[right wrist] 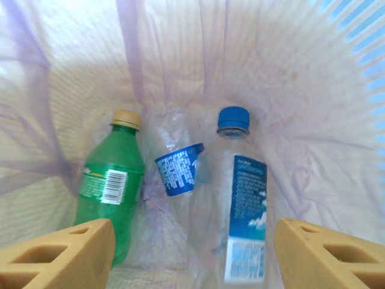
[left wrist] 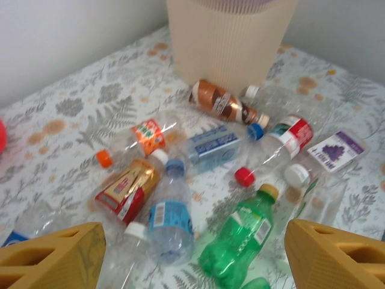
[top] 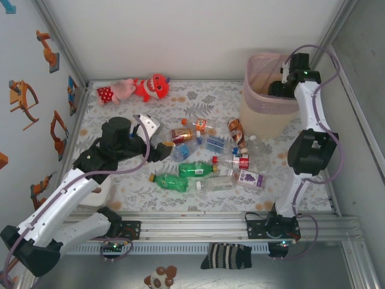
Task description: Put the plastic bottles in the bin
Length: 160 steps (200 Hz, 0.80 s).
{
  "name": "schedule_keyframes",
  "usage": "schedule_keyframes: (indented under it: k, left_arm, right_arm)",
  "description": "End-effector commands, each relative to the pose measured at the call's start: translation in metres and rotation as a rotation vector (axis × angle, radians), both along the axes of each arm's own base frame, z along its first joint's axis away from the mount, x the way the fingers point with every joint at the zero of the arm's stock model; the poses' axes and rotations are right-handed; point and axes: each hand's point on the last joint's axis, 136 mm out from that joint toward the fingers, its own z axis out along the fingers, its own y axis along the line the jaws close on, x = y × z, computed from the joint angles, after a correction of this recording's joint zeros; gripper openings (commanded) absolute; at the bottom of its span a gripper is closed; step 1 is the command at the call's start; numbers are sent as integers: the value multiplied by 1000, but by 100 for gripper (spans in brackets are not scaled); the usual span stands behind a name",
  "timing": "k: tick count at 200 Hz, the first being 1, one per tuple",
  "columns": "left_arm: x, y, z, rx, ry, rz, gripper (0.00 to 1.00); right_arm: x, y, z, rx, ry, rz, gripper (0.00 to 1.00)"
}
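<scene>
- Floral cloth covers the table inside a white-walled cell. From above, plush toys lie along the far edge and the bin stands at the far right.
- The plastic bottles lie loose on their sides mid-table, the nearest of them close to the bin's foot.
- The left gripper hovers at the pile's left edge, and the right gripper hangs over the bin's mouth.
- On the left wrist camera, the left gripper has its jaws spread wide with nothing between them.
- Just below it lie a blue-labelled clear bottle, a red-and-gold bottle touching that one, and a green bottle. The bin's cream wall rises beyond the pile.
- On the right wrist camera, the right gripper looks down inside the lined bin, jaws released and empty.
- Three bottles lie at the bottom: a green one, a crumpled clear one and a blue-capped one.
- The step in hand appears to be the left arm's next pick, with most of the bottles not yet binned.
- To do it well, choose one bottle, probably the blue-labelled one, and straddle it across its body rather than lengthwise.
- Keep the fingers off the touching neighbour, since round plastic is likely to roll or squirt out.
- The right arm should probably clear the bin's mouth before any handover or drop.
</scene>
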Motion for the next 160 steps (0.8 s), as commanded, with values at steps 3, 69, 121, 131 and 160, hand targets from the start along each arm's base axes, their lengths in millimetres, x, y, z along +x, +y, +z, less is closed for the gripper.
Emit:
schedule_keyframes:
  k: [3,69,121,131,160]
  left_arm:
    - [0,14,-8,62,46,3,78]
    - [16,39,-65,301,205,29,76]
    - [33,42,-103,441,288,-3,72]
    - [38,43,-111,472,303,-5,70]
    - [50,47,-140,571,362,-20,67]
  right_arm:
    - [-16,3,33,23,-54,-3,70]
    - [-48,15,102,47,-203,29,69]
    - [-80,27,140,90,-320,52,69]
    - [-87,30,144,103,-336,56,69]
    - [-107,36,148,131,-373,64,69]
